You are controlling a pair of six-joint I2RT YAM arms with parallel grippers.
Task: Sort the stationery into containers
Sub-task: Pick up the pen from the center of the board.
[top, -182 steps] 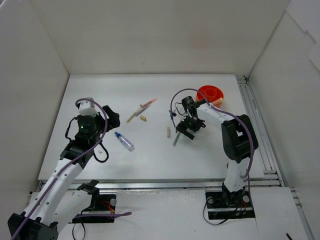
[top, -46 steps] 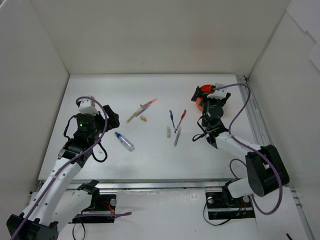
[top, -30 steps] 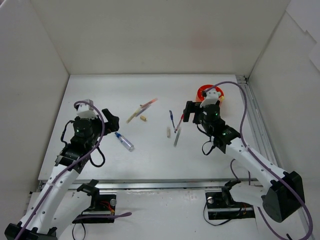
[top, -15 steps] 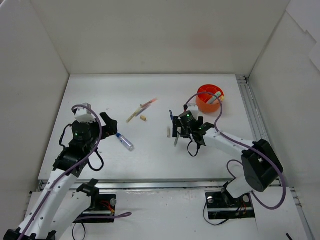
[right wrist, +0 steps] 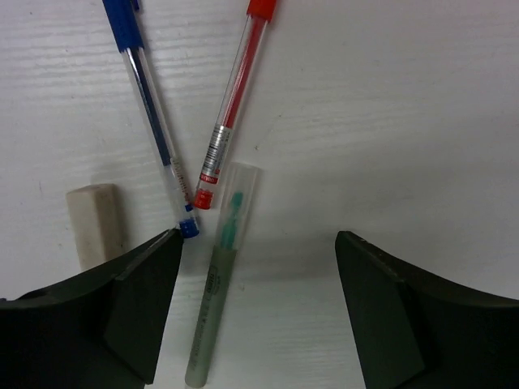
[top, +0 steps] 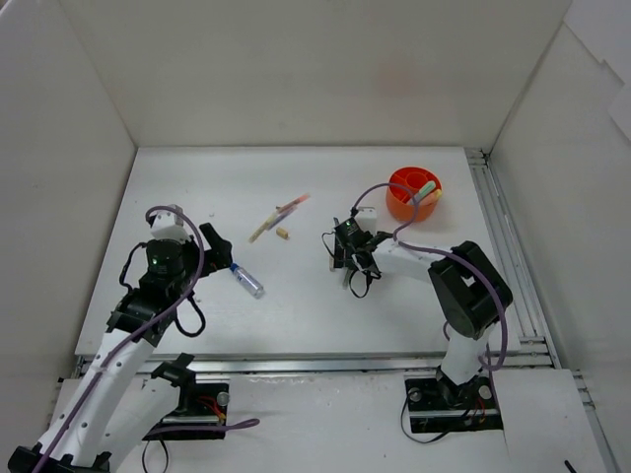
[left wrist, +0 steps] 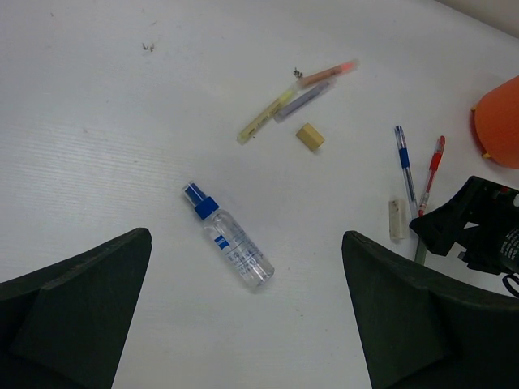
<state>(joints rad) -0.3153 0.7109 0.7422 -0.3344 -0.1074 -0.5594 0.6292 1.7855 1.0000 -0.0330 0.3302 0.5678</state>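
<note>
My right gripper (right wrist: 257, 239) is open and low over a green highlighter (right wrist: 212, 308) with a clear cap, which lies between its jaws nearer the left finger. A blue pen (right wrist: 152, 121), a red pen (right wrist: 233, 101) and a beige stub (right wrist: 97, 223) lie just beyond. The round orange pot (top: 412, 194) stands at the back right with a highlighter (top: 425, 192) in it. My left gripper (left wrist: 246, 240) is open above a blue-capped clear tube (left wrist: 229, 245). Yellow (left wrist: 263, 116) and orange (left wrist: 327, 73) highlighters and another beige stub (left wrist: 309, 136) lie farther back.
White walls enclose the table on three sides. A metal rail (top: 503, 246) runs along the right edge beside the pot. The right arm's cable (top: 394, 202) loops between the gripper and the pot.
My right gripper has swung from the orange pot leftward and come down over the pens and green highlighter. My left gripper has shifted slightly toward the blue-capped tube.
</note>
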